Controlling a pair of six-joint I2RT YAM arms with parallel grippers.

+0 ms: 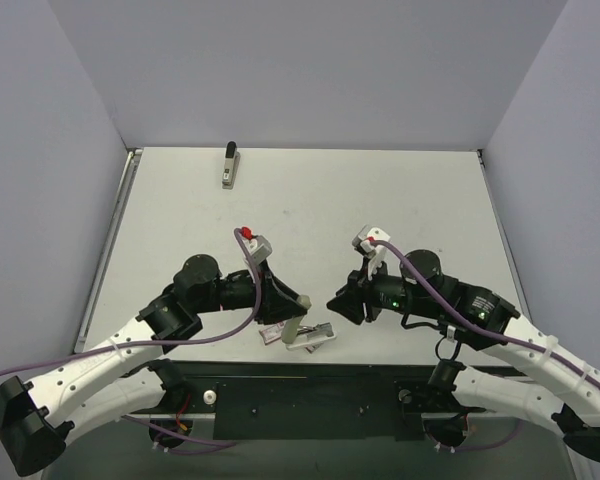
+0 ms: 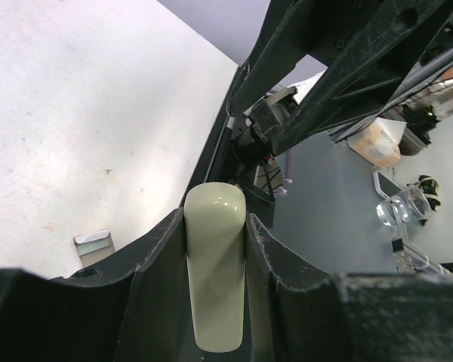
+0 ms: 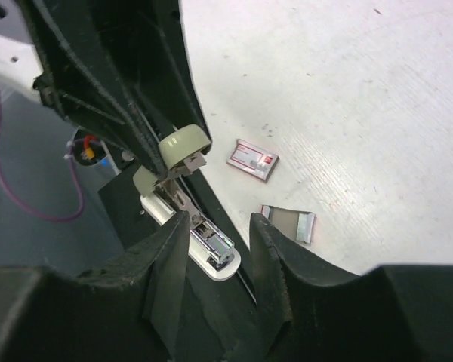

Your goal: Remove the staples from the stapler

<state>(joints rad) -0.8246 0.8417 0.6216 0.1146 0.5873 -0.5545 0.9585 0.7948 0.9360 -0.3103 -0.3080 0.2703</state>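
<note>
A cream-white stapler [image 1: 313, 336] is held opened in the air above the table's near edge. My left gripper [image 1: 294, 312] is shut on its raised cream lid [image 2: 215, 264]. In the right wrist view the lid [image 3: 183, 145] stands up over the chrome magazine [image 3: 210, 238] and white base. My right gripper [image 3: 219, 226] is open, and the magazine's front end shows between its fingers, beside the left one. In the top view it [image 1: 340, 303] hovers just right of the stapler. I cannot make out any staples. A slim silvery-beige bar stapler with a black end [image 1: 230, 166] lies far back.
A small red-and-white box [image 3: 253, 160] and a small grey box [image 3: 288, 223] lie on the white table below the open stapler. The black mounting rail [image 1: 310, 395] runs along the near edge. Grey walls [image 1: 40, 150] enclose the table on three sides.
</note>
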